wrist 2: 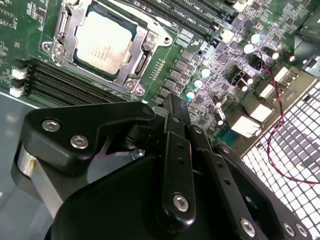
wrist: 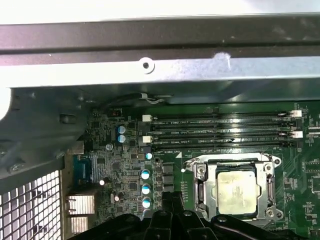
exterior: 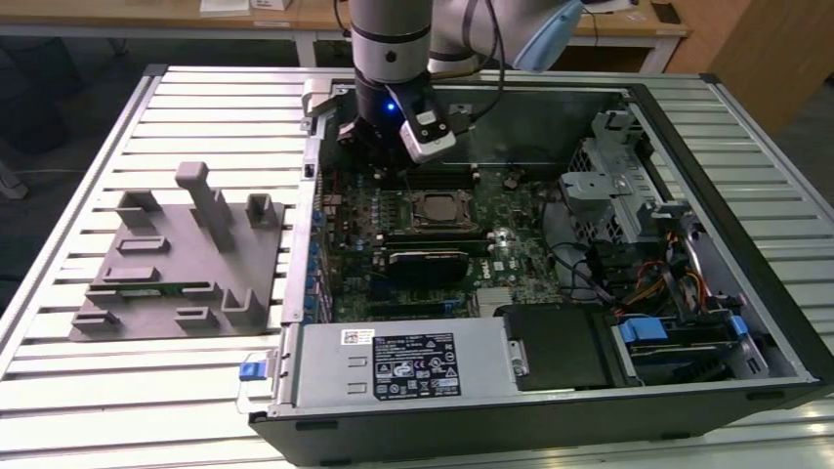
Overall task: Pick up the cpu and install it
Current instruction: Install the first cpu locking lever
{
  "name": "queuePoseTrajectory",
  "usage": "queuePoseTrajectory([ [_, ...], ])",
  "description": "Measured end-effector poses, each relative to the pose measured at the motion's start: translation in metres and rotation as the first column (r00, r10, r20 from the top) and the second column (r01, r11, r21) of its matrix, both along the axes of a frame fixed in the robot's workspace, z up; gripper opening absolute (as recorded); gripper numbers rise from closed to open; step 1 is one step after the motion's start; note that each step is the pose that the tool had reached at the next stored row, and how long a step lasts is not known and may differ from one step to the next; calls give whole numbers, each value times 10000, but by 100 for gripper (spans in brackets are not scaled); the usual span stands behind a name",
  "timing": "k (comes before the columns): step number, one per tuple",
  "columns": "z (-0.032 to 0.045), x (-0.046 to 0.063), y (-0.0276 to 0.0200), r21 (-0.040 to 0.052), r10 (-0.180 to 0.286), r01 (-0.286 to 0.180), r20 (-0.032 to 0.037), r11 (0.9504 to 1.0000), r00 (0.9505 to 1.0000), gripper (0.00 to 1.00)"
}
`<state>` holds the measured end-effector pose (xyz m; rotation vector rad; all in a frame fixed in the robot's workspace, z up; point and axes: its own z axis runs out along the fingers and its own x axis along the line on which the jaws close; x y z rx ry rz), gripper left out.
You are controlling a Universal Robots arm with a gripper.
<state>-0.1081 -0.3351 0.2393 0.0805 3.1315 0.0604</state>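
The claw is matte black, built of flat link bars with rounded ends. The bars are pinned by silver screws. Behind the bars sits a silver cylinder with a yellow mark. Just above the claw is a black wrist block with a small blue light, and a white camera box is fixed beside it. Further up from the claw, the arm is a silver-grey tube ringed by a black band. It has a pale blue joint cap, and black cables loop alongside.

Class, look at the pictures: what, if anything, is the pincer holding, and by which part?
Nothing, as far as shows: the cpu sits in its socket, apart from the pincer.
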Motion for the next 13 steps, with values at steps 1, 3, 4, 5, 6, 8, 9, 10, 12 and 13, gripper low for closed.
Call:
queuePoseTrajectory([
  [1, 1, -1, -1, 24, -1, 1, -1, 10000, 10000, 11],
  [3, 0, -2, 0, 125, -1, 1, 0, 9999, 10000, 11],
  [4, 0, -3, 0, 195, -1, 1, -2, 9998, 10000, 11],
  [5, 0, -3, 0, 266, -1, 1, -1, 9996, 10000, 11],
  [6, 0, -3, 0, 348, -1, 1, 0, 9994, 10000, 11],
  [8, 0, -4, 0, 477, -1, 1, 0, 9989, 10000, 11],
  [9, 0, -4, 0, 548, -1, 1, 0, 9985, 10000, 11],
  [10, 0, -4, 0, 642, -1, 1, 0, 9979, 10000, 11],
  [12, 0, -4, 0, 843, -2, 2, -1, 9964, 10000, 11],
  [13, 0, -4, 0, 913, -1, 1, 0, 9958, 10000, 11],
])
